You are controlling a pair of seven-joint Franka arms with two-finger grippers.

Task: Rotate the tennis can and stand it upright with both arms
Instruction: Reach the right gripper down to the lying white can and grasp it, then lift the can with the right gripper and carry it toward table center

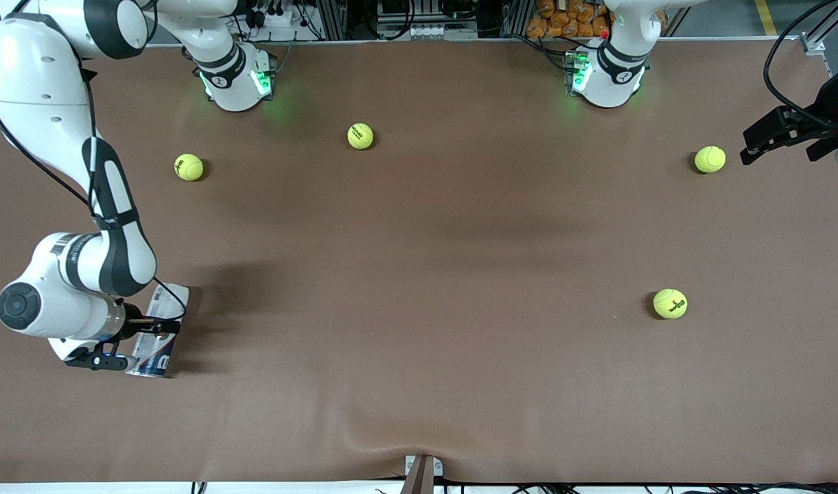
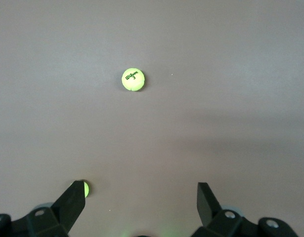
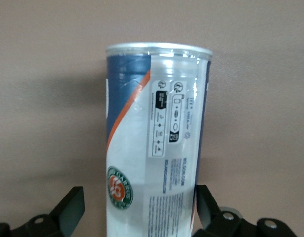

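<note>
The tennis can (image 1: 159, 329) lies on its side on the brown table, near the right arm's end and close to the front camera. It is clear with a white and dark-blue label and a silvery rim. My right gripper (image 1: 138, 341) is down at the can. In the right wrist view the can (image 3: 154, 138) lies between the open fingers of my right gripper (image 3: 138, 207). One finger (image 3: 205, 205) is against the can's side and the other (image 3: 71, 207) stands a little apart. My left gripper (image 1: 781, 140) is open and empty, up in the air at the left arm's end; its own view (image 2: 142, 195) shows a tennis ball on the table and another partly hidden by a finger.
Several yellow-green tennis balls lie about the table: one (image 1: 189, 167), one (image 1: 360, 136), one (image 1: 710, 159) beside the left gripper, and one (image 1: 670, 303) nearer the camera. The left wrist view shows one ball (image 2: 133, 79) and another half hidden by a finger (image 2: 85, 188).
</note>
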